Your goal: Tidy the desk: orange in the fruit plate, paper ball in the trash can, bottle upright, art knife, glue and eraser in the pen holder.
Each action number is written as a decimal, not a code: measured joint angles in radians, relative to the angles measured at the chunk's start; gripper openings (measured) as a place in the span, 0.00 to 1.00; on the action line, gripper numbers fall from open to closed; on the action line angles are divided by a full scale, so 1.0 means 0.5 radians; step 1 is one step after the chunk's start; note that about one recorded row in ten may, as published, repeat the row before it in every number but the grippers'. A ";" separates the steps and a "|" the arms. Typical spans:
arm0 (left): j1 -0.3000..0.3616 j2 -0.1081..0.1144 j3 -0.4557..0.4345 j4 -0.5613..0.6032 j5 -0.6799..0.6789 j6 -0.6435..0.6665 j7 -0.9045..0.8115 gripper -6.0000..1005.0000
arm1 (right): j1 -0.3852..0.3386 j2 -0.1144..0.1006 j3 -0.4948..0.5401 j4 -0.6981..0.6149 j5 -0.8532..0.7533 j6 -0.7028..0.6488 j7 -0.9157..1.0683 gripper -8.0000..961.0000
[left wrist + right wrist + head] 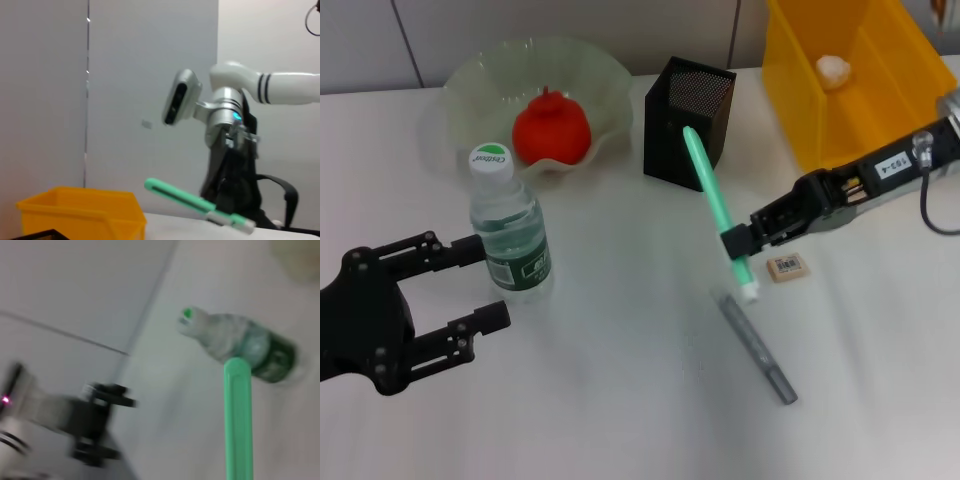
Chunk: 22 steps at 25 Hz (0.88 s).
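The right gripper pinches the green art knife up off the desk, just in front of the pen holder near the desk's back edge. The left gripper is partly open by the bottle.

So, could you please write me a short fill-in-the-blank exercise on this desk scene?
1. The orange lies in the ____.
2. The bottle stands ____ on the table.
3. The right tool holds a ____ art knife.
4. The paper ball lies in the ____ trash can.

Missing words: fruit plate; upright; green; yellow
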 joint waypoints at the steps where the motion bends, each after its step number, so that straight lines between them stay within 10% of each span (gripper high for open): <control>1: -0.004 0.000 0.005 0.044 0.013 0.006 -0.068 0.54 | 0.026 -0.006 -0.036 -0.070 -0.046 -0.001 -0.023 0.22; 11: -0.044 0.001 0.079 0.414 0.128 0.035 -0.599 0.53 | 0.443 -0.002 -0.472 -0.703 -0.666 -0.134 -0.257 0.22; 17: -0.051 0.007 0.052 0.465 0.129 0.093 -0.761 0.53 | 0.478 0.178 -0.961 -1.151 -1.225 -0.036 -0.568 0.23; 22: -0.051 0.040 -0.003 0.471 0.129 0.124 -0.871 0.53 | 0.392 0.195 -1.183 -1.310 -1.305 0.094 -0.698 0.23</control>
